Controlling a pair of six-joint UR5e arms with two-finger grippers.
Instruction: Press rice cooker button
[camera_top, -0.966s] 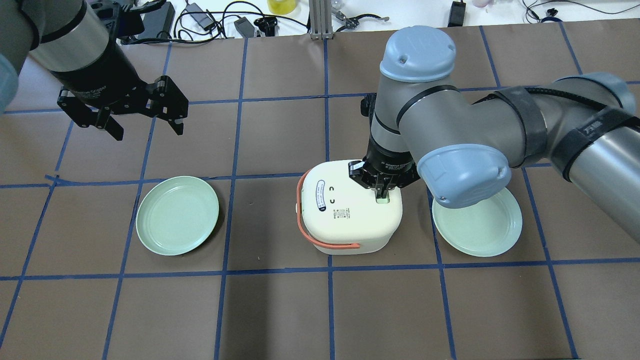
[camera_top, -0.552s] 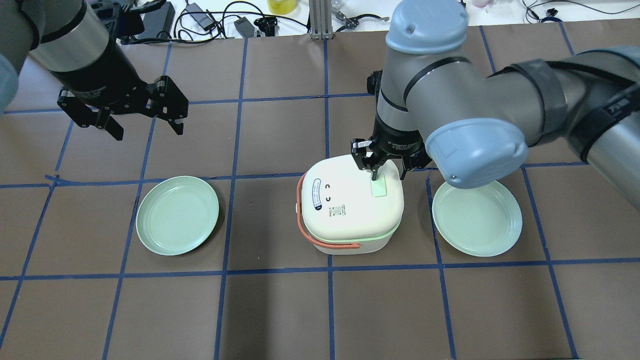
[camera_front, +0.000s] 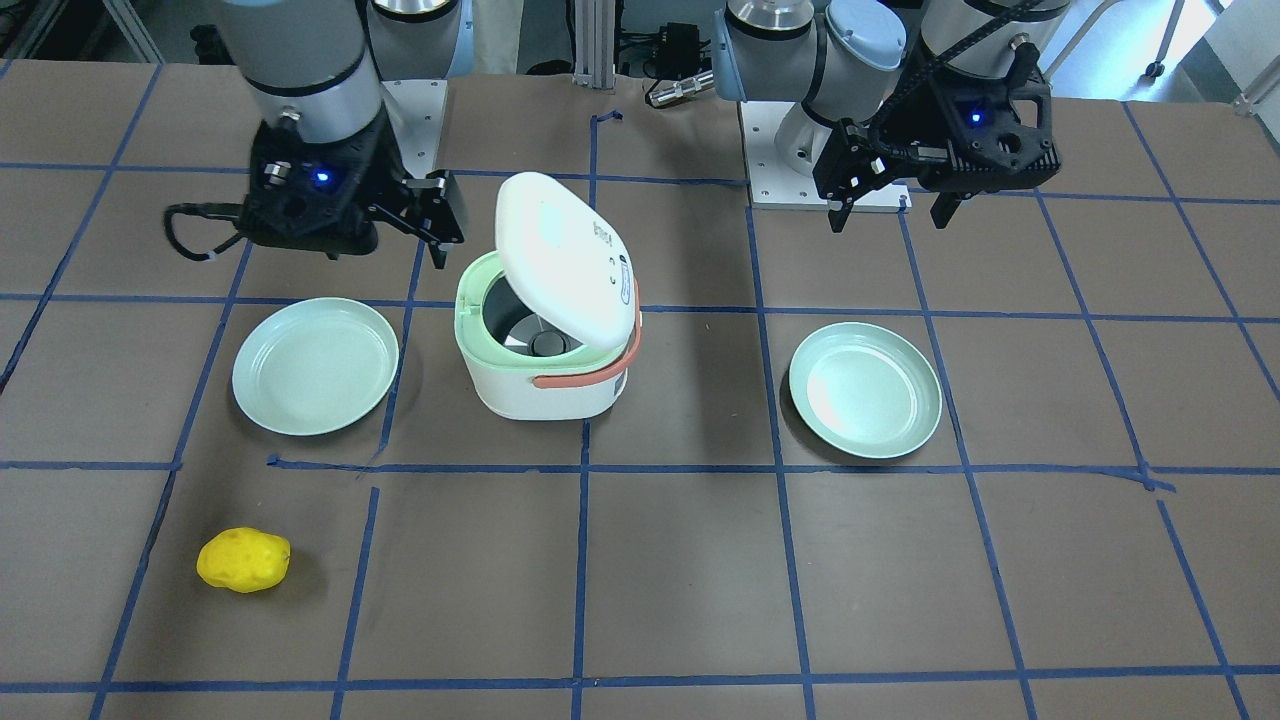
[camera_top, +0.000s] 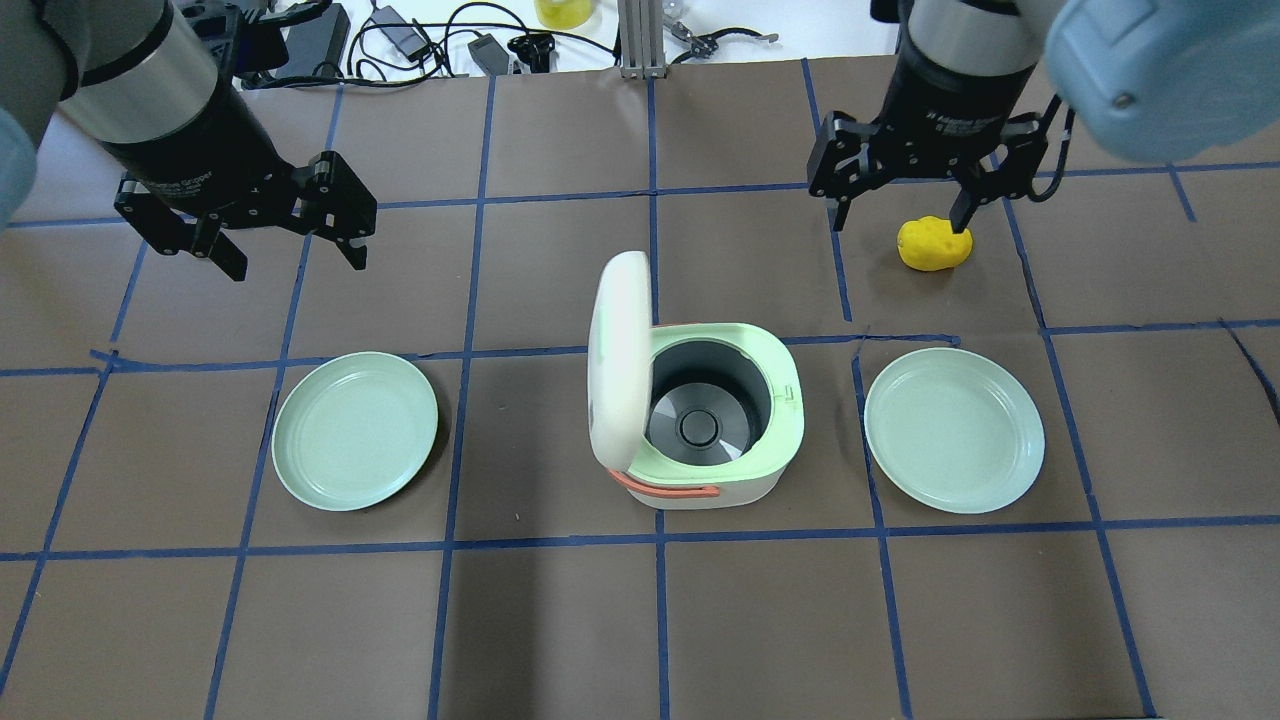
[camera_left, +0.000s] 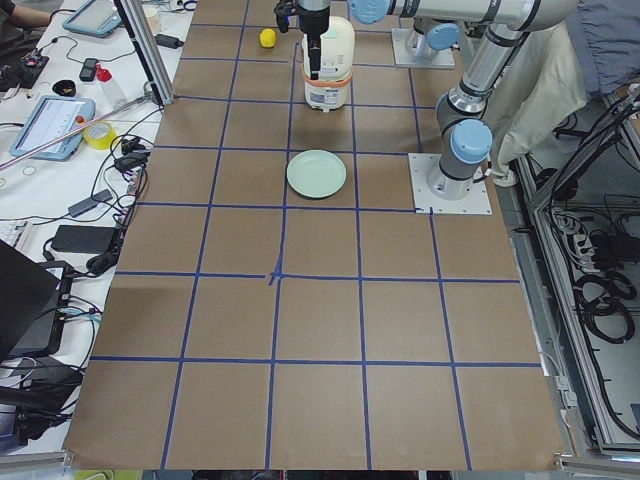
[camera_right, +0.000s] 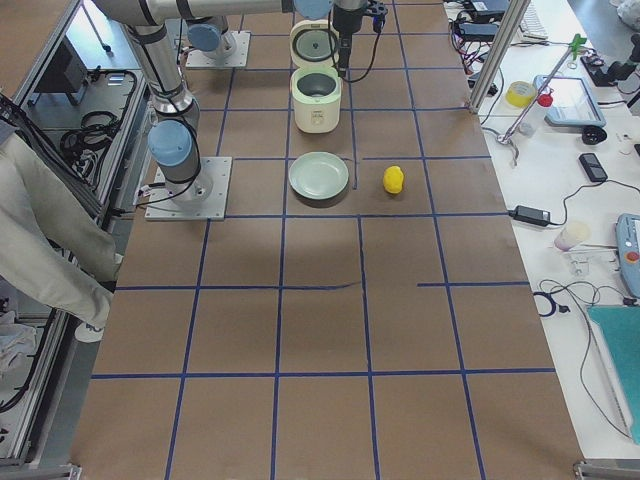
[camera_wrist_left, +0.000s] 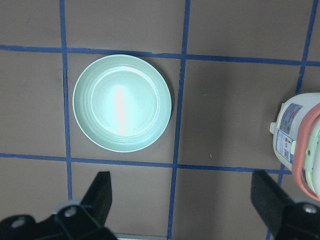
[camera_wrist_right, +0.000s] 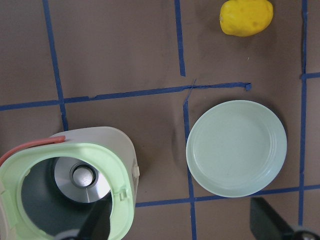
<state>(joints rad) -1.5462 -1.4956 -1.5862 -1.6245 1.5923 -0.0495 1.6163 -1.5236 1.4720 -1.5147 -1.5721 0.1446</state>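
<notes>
In the overhead view the raised lid (camera_top: 615, 365) stands edge-on, so we cannot see its top face, and it covers the rim of the rice cooker (camera_top: 750, 490) beneath it. One finger of the right gripper (camera_top: 900, 222) overlaps a corner of the yellow potato (camera_top: 930, 250). The left wrist view cuts the cooker at its right edge; we cannot read the label (camera_wrist_left: 286, 140) there. The right wrist view clips the cooker at the bottom-left corner, and the fingers (camera_wrist_right: 270, 222) are dark blurs cut by the bottom edge. From the table's left end the cooker hides the right plate (camera_top: 955, 430); from the right end the lid hides the left plate (camera_top: 355, 430).
</notes>
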